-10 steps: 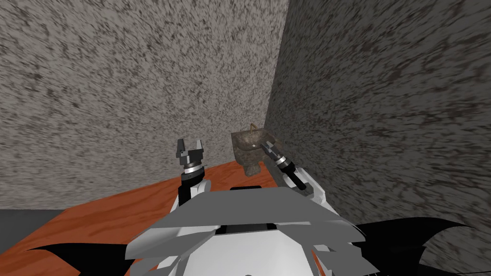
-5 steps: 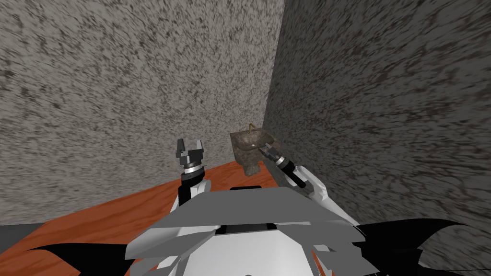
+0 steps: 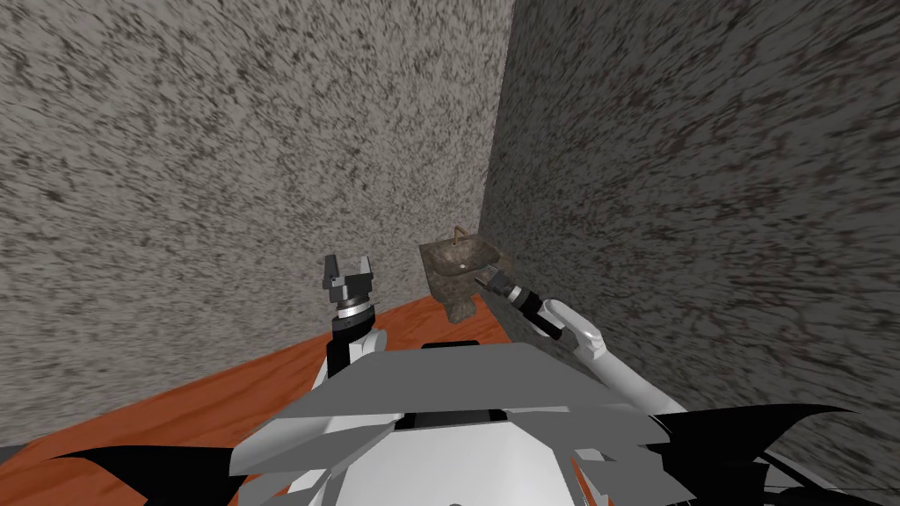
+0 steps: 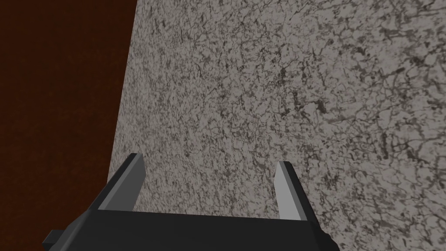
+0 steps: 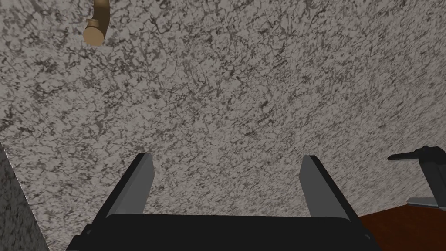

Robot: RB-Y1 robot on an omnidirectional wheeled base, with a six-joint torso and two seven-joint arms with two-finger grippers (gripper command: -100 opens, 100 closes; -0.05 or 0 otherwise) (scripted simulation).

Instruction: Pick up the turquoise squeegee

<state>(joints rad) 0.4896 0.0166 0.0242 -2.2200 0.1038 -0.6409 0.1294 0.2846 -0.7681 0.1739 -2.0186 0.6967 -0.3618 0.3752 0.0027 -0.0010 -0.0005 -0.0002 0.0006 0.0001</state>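
The whole head view is shifted a little against the second before. The corner where the two speckled grey walls [image 3: 220, 176] meet is seen further to the left, and less of the orange-red floor [image 3: 202, 395] is taken in at the lower left. This is read as a small turn of the robot itself, not of the room.

The small stone sink [image 3: 442, 279] in that corner is kept at almost the same place in the view. The right forearm [image 3: 571, 332] is swung outward toward the right-hand wall. With it, the right hand [image 3: 486, 278] is brought from above the sink's right rim to its front right corner, just beside the stone.

The fingers [image 5: 139, 183] of that hand are held well apart with nothing between them, and they are aimed at the wall below the brass tap [image 5: 96, 26]. The left hand [image 3: 348, 262] is left unchanged, raised over the floor near the left wall, its fingers likewise spread and empty.

Where the turquoise squeegee lies cannot be told. From the right hand's aim it is judged to be at or near the sink. The grasp is therefore judged not yet begun, and the change is taken as a re-aiming of the approach.
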